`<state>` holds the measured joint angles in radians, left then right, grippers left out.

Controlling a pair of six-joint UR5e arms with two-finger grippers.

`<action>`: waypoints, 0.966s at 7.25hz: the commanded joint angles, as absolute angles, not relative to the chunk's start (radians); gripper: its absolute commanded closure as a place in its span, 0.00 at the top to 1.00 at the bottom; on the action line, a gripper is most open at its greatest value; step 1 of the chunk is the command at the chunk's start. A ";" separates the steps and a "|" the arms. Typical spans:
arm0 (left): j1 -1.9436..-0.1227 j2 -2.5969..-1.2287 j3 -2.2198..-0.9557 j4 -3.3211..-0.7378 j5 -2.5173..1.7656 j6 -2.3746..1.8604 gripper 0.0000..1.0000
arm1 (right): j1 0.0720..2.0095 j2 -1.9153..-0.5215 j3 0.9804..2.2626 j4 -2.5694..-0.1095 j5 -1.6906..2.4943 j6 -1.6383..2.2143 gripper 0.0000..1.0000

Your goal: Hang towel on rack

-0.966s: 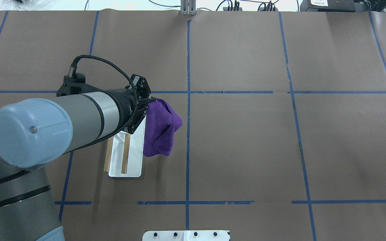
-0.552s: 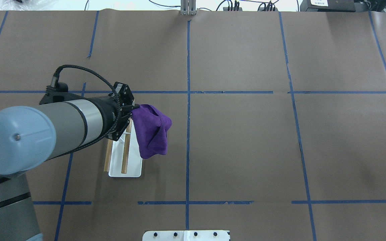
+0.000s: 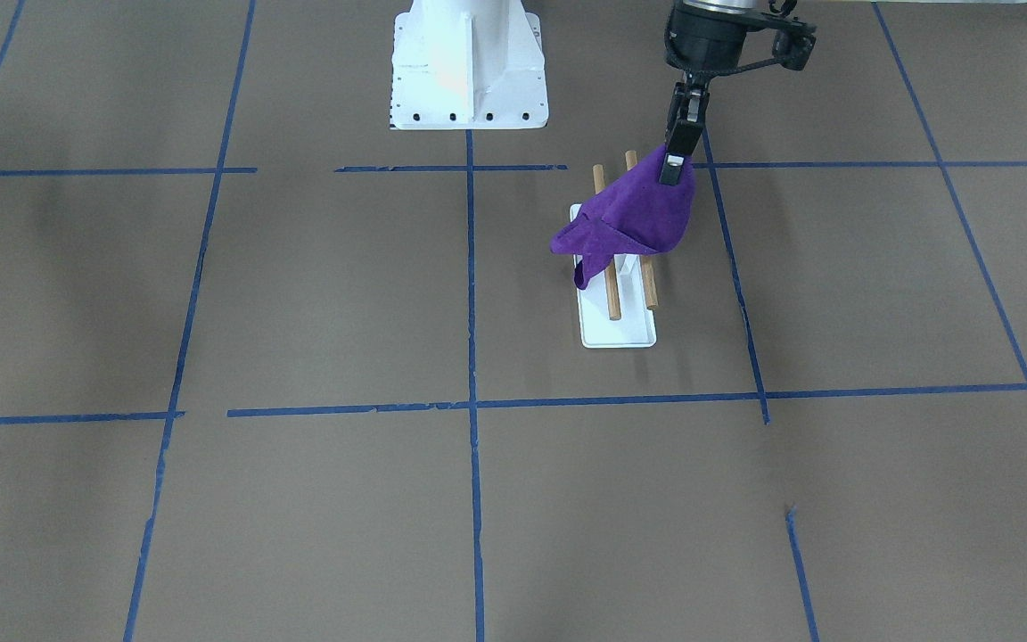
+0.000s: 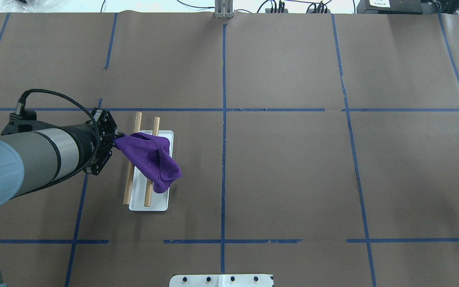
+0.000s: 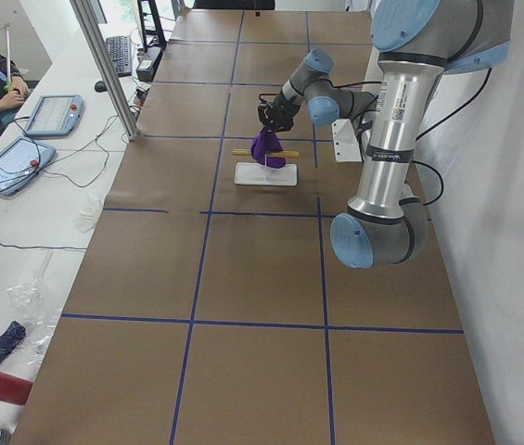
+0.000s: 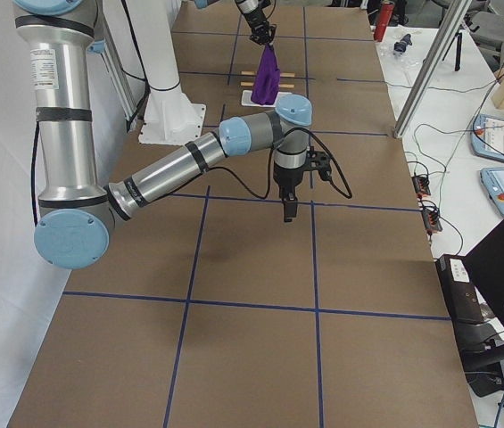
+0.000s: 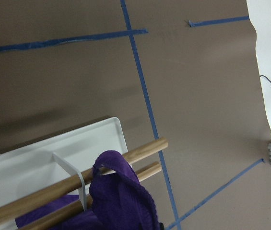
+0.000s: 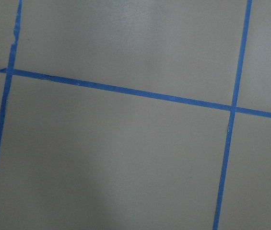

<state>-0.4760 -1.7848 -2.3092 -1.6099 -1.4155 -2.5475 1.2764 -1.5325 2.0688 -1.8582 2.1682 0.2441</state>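
Now, nearest in the right-side view: right claw (image 6: 288, 214), pointing down over the brown paper-covered surface (image 6: 252, 339), well apart from everything else. Cannot tell whether spread or pressed together.

Farther back, left of centre in the overhead frame: small rack (image 4: 152, 205) with flat white rectangular base and two parallel light-brown wooden dowels (image 4: 128, 187). Lying across both dowels about mid-length, a soft purple cloth towel (image 4: 150, 155), bunched and creased, loose end drooping toward the frame's right, past the base edge. From the left wrist view, folded over the upper dowel just beside the white support (image 7: 73, 175).

Just beyond, at the towel's left corner in the overhead frame: left claw (image 4: 116, 137), pinching a tuck of purple fabric, higher than the dowels and just off the rack's left side.

Judging by the folds: light, limp, no stiffness at all, with a nappy weave more likely to cling to wood than to slide. Safe to squeeze firmly; nothing to break. Best taken at a corner or hem, as now, leaving the remainder free to fall by its own weight. Worth watching for a lopsided drape on release, and for sideways tugs on a probably light rack.
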 commanded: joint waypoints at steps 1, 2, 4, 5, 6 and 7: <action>-0.495 -1.755 -2.246 -1.617 -1.413 -2.540 0.00 | 1.295 -1.551 2.060 -1.842 2.232 0.249 1.00; -0.492 -1.770 -2.202 -1.621 -1.410 -2.540 0.00 | 1.304 -1.554 2.063 -1.842 2.243 0.247 1.00; -0.489 -1.763 -2.183 -1.621 -1.408 -2.510 0.07 | 1.321 -1.554 2.060 -1.842 2.256 0.241 1.00; -0.492 -1.756 -2.165 -1.623 -1.408 -2.447 0.76 | 1.334 -1.555 2.060 -1.842 2.264 0.238 1.00; -0.494 -1.753 -2.154 -1.624 -1.410 -2.392 1.00 | 1.356 -1.555 2.059 -1.842 2.275 0.238 1.00; -0.495 -1.750 -2.146 -1.626 -1.410 -2.372 1.00 | 1.365 -1.566 2.059 -1.841 2.275 0.236 1.00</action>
